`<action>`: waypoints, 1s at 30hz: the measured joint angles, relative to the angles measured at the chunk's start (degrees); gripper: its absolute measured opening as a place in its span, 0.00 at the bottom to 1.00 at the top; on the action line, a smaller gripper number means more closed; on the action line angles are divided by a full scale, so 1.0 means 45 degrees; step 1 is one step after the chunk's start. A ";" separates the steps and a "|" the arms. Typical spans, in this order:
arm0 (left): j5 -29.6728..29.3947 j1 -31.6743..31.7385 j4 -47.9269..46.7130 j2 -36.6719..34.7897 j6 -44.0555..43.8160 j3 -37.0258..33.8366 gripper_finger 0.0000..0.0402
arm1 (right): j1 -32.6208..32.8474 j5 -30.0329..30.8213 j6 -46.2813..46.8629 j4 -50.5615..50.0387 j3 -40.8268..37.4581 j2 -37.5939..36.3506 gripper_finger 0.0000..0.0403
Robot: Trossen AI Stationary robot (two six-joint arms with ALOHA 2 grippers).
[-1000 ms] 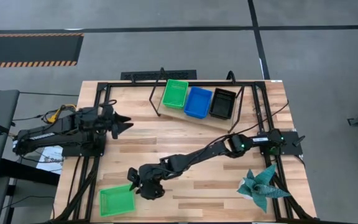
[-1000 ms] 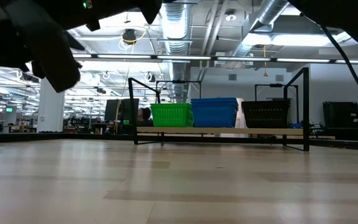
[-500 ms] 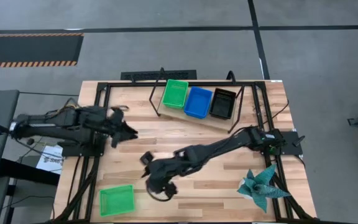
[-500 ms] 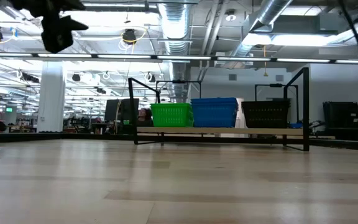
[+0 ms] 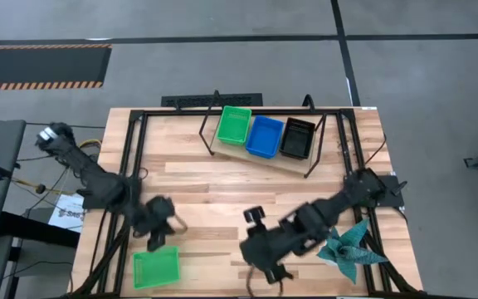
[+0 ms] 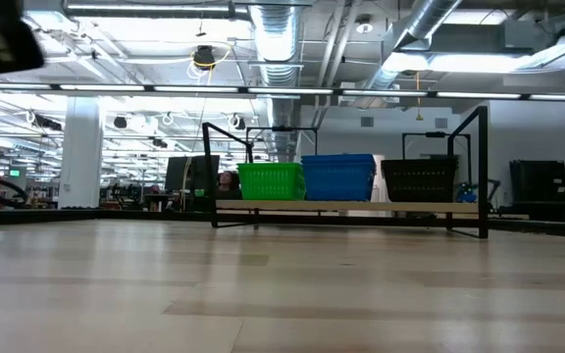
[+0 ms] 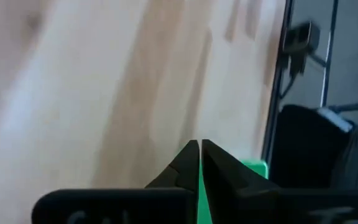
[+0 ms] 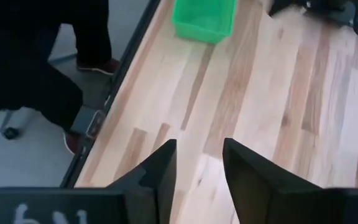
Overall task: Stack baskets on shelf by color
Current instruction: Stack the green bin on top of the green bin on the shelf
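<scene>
Reaching toward the near left corner of the light wooden tabletop (image 5: 222, 187), the left gripper (image 5: 158, 237) hangs just above a bright green plastic mesh basket (image 5: 155, 267) that lies alone there. In the left wrist view its two dark fingers (image 7: 188, 163) are pressed together with nothing between them, and a strip of the green basket (image 7: 253, 168) shows just past their tips.

The right gripper (image 5: 264, 264) hangs high over the near edge of the table, right of that basket and well apart from it. In the right wrist view its fingers (image 8: 160, 165) stand spread with bare wood between them, and the same green basket (image 8: 204, 17) lies farther off.

At the far side, a light wooden shelf board on thin black wire legs (image 5: 285, 158) carries three baskets abreast: a green basket (image 5: 234, 124), a blue basket (image 5: 265, 136) and a black basket (image 5: 297, 138). In the low view they stand in the same order, green (image 6: 271, 181), blue (image 6: 338, 176), black (image 6: 419, 180).

A teal folded-paper plant shape (image 5: 351, 247) rests near the right front corner, just beside the right arm.
</scene>
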 joint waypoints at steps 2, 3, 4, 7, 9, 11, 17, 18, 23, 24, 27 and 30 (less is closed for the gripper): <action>-0.0299 -0.1128 0.0267 0.0654 -0.1114 0.0000 0.01 | 0.0438 0.0498 0.0343 -0.0268 -0.0012 0.0000 0.36; -0.0396 -0.1658 0.0475 0.1005 -0.1682 0.0000 0.00 | 0.0644 0.0720 0.0396 -0.0312 -0.0007 0.0000 0.35; -0.0478 -0.2161 0.0747 0.1390 -0.2258 0.0000 0.00 | 0.0860 0.0953 0.0406 -0.0440 -0.0007 0.0000 0.34; -0.0559 -0.3396 0.1367 0.2494 -0.3851 0.0000 0.00 | 0.1277 0.1494 0.0431 -0.0584 -0.0005 0.0108 0.31; -0.0430 -0.3964 0.1733 0.3188 -0.4756 0.0000 0.00 | 0.1397 0.1622 0.0427 -0.0635 -0.0013 0.0196 0.29; -0.0416 -0.4334 0.1903 0.3836 -0.5433 -0.0005 0.00 | 0.1405 0.1767 0.0431 -0.0635 -0.0026 0.0214 0.28; -0.0327 -0.4307 0.1969 0.5742 -0.5873 -0.0005 0.00 | 0.1214 0.1869 0.0533 -0.0203 -0.0012 0.0189 0.27; -0.0441 -0.4171 0.1964 0.6034 -0.5703 -0.0005 0.00 | 0.1177 0.1869 0.0533 -0.0190 -0.0012 0.0189 0.27; -0.1544 -0.2900 0.2341 0.7222 -0.3784 0.0006 0.00 | 0.0964 0.1864 0.0620 -0.0171 -0.0012 0.0189 0.27; -0.1817 -0.2588 0.2697 0.7389 -0.3193 0.0041 0.00 | 0.0911 0.1864 0.0687 -0.0170 -0.0012 0.0189 0.27; -0.3040 -0.1595 0.4006 0.7769 -0.1087 0.0045 0.00 | 0.0761 0.1862 0.0890 -0.0170 -0.0012 0.0189 0.27; -0.4258 -0.0469 0.5802 0.7892 0.1542 -0.0014 0.00 | 0.0734 0.1864 0.0992 -0.0175 -0.0012 0.0189 0.27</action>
